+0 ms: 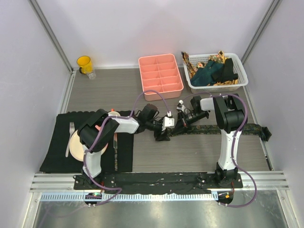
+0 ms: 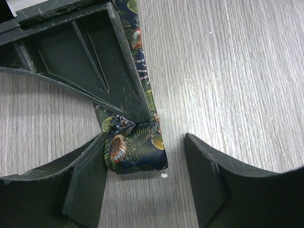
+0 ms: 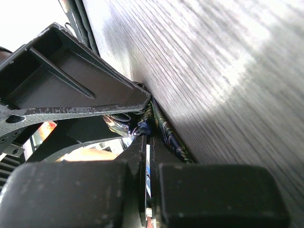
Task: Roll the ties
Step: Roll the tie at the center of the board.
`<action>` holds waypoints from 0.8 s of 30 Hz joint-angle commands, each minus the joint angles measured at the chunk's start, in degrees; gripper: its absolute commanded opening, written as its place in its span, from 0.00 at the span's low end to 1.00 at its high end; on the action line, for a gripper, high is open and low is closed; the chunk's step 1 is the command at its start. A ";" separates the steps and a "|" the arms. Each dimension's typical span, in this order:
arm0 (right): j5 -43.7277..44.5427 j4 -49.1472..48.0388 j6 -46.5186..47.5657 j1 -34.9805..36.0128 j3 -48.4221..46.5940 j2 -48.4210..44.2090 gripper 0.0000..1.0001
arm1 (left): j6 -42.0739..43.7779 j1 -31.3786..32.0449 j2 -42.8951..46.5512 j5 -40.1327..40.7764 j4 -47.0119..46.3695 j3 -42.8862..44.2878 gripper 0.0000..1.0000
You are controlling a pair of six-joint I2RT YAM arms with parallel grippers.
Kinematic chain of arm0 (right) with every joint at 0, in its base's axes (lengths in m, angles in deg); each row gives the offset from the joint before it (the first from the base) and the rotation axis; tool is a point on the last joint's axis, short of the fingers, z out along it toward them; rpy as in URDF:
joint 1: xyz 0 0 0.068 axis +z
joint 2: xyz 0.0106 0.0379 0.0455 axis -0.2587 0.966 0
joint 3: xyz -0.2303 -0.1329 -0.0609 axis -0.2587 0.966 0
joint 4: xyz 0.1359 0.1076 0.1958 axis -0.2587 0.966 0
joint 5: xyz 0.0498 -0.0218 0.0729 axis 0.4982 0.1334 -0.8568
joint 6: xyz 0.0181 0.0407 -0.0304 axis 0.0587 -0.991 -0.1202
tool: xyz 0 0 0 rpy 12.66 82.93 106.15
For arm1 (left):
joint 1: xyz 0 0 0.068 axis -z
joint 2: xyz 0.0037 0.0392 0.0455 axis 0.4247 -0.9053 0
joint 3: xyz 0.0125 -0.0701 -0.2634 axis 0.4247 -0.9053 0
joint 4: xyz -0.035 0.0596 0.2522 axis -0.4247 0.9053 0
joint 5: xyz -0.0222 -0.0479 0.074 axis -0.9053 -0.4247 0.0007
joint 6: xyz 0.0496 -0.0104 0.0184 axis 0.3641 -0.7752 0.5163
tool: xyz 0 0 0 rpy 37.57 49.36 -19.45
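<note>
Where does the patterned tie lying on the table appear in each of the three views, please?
Top external: patterned tie stretches from centre to right edge.
Left wrist: its folded end, centre.
Right wrist: thin strip, centre.
Shared landmark: right gripper pinching its end.
</note>
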 commanded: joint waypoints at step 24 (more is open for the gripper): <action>11.80 1.07 -0.61 -0.22 -0.82 4.70 0.01 | -6.01 4.17 -3.08 10.52 7.55 5.84 0.40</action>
